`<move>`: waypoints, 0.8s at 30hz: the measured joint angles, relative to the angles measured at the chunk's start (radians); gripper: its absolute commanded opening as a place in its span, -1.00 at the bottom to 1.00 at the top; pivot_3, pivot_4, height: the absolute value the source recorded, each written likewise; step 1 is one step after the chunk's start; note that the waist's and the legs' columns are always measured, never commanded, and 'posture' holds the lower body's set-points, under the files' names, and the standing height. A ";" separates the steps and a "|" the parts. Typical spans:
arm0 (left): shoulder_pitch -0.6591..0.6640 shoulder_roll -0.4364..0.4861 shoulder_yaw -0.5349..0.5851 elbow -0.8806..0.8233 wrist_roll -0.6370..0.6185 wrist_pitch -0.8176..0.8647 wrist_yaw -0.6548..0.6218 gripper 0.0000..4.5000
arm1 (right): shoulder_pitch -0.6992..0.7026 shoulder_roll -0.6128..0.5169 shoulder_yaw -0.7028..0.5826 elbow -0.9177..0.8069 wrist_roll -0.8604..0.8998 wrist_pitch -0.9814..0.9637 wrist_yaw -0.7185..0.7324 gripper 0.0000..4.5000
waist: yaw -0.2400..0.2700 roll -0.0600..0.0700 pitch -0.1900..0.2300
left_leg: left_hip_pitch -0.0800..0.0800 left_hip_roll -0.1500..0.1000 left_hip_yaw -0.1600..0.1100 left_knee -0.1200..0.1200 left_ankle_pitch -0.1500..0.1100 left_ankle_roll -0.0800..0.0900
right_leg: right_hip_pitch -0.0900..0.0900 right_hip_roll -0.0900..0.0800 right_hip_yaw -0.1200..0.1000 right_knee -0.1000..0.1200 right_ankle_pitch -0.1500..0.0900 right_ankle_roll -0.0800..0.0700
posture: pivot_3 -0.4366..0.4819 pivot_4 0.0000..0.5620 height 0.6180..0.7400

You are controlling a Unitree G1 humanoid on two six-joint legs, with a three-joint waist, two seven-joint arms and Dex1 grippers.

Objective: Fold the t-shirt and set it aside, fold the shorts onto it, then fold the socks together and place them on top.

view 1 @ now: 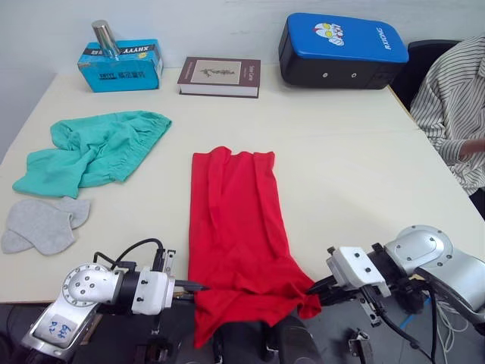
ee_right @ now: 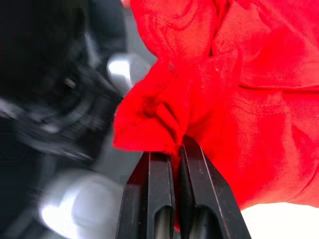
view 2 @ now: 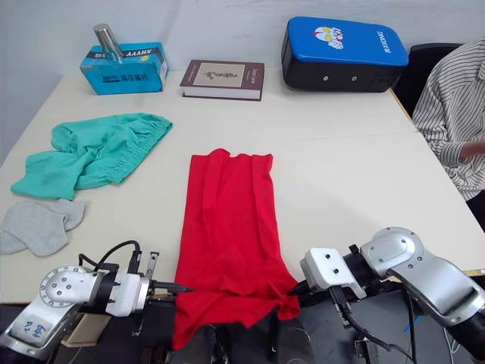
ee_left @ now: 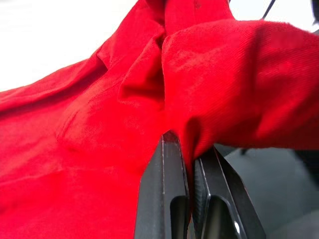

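Observation:
The red t-shirt (view 1: 235,220) lies as a long narrow strip down the middle of the table, its near end hanging over the front edge. My left gripper (view 1: 195,287) is shut on the near left corner of that end, and its wrist view shows red cloth pinched between its black fingers (ee_left: 167,184). My right gripper (view 1: 313,289) is shut on the near right corner, the cloth bunched between its fingers (ee_right: 154,184). The teal shorts (view 1: 91,148) lie crumpled at the left. The grey socks (view 1: 44,224) rest in front of them near the left edge.
A blue tissue box (view 1: 121,64) with a metal cup (view 1: 104,38), a brown book (view 1: 220,76) and a blue-and-black case (view 1: 341,49) line the far edge. A person in a striped shirt (view 1: 455,98) sits at the right. Bare tabletop (view 1: 356,174) spreads right of the shirt.

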 measured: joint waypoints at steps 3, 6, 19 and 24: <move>0.017 0.010 0.029 -0.036 -0.037 0.059 -0.004 -0.99 | 0.022 -0.002 -0.009 -0.025 0.011 0.060 -0.001 -1.00 | 0.001 0.000 0.000 | -0.001 0.000 0.000 0.000 0.001 0.002 | 0.000 0.000 -0.001 -0.002 0.000 0.000 | -0.05 -0.47 1.00; 0.026 0.012 0.053 -0.063 -0.098 0.133 -0.004 -0.99 | 0.027 -0.022 -0.020 -0.029 0.029 0.111 0.023 -1.00 | 0.001 0.000 0.000 | -0.002 0.000 0.000 0.000 0.002 0.002 | 0.000 0.000 -0.001 -0.003 0.000 0.001 | -0.05 -0.47 1.00; -0.387 0.005 0.234 0.148 -0.491 0.729 0.160 -0.99 | -0.522 0.281 -0.052 0.391 0.083 0.321 -0.029 -1.00 | -0.001 -0.005 0.005 | -0.003 0.001 -0.002 0.002 0.010 -0.003 | 0.000 0.004 -0.002 -0.001 0.004 0.000 | -0.05 -0.47 1.00; -0.639 -0.091 0.212 0.421 -0.440 0.813 0.219 -0.99 | -0.737 0.511 -0.010 0.857 -0.134 0.126 -0.111 -1.00 | -0.004 -0.005 0.005 | -0.006 0.000 0.004 0.003 0.011 -0.003 | -0.005 0.011 -0.002 0.001 0.004 0.001 | -0.05 -0.47 1.00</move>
